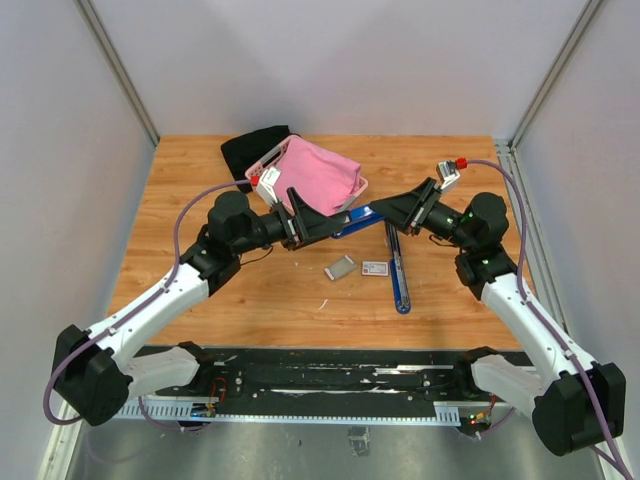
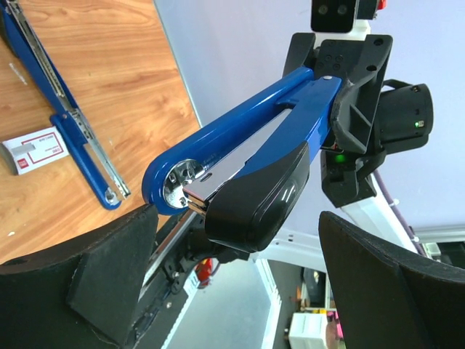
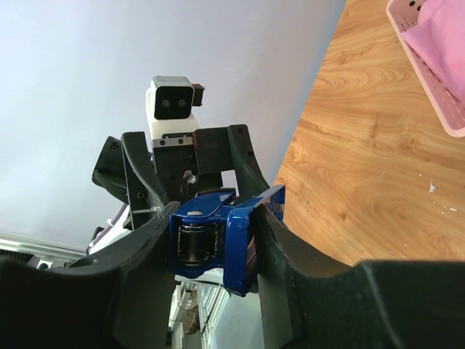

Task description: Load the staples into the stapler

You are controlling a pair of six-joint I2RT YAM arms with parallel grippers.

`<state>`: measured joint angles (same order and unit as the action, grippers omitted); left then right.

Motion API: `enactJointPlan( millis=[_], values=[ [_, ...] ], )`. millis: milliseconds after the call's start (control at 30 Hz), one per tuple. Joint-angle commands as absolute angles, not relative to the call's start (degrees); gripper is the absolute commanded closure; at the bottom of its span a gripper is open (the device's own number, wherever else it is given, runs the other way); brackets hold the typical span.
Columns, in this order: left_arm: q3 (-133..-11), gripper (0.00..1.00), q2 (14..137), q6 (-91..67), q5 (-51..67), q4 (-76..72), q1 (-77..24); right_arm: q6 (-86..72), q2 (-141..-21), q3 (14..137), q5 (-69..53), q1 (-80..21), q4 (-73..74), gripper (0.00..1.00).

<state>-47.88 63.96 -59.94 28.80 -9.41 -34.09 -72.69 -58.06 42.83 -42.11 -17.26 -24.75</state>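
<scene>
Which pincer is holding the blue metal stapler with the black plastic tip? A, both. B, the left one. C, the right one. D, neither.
C: the right pincer is clamped on the blue metal stapler, while the left pincer stands wide open.

Overhead view of whole table (image 1: 200, 180); both wrist views close on stapler (image 2: 240, 138).

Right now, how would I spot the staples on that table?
Find the wooden table and the pink basket at its back. Nearer the robot lie two small flat things side by side. The staples are the left one, a plain silver-grey block; the carton beside it is white with red print.
</scene>
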Motion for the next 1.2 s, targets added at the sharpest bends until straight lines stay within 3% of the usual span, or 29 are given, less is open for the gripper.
enactJointPlan(
  millis=[0, 467, 733, 1033, 1167],
  values=[
    [-46.99, 0.02, 62.94, -62.44, 30.99, -11.03, -34.28, -76.91, -56.67, 46.80, -45.80, -17.01, -32.98, 1.00],
    [-50.76, 0.02, 64.29, -57.81, 28.19, 1.16, -34.19, -76.63, -56.39, 46.95, -45.80, -17.11, -32.45, 1.00],
    [-45.84, 0.02, 63.89, -66.50, 31.60, -16.23, -34.19, -76.73, -56.83, 47.38, -46.88, -17.65, -32.45, 1.00],
    [-47.59, 0.03, 66.19, -67.75, 35.58, -23.81, -34.19, -76.64, -59.84, 49.89, -49.39, -20.23, -33.30, 1.00],
    [-47.93, 0.13, 66.23, -67.48, 36.85, -25.45, -34.19, -76.36, -60.41, 49.98, -49.51, -20.30, -32.61, 1.00]
  ],
)
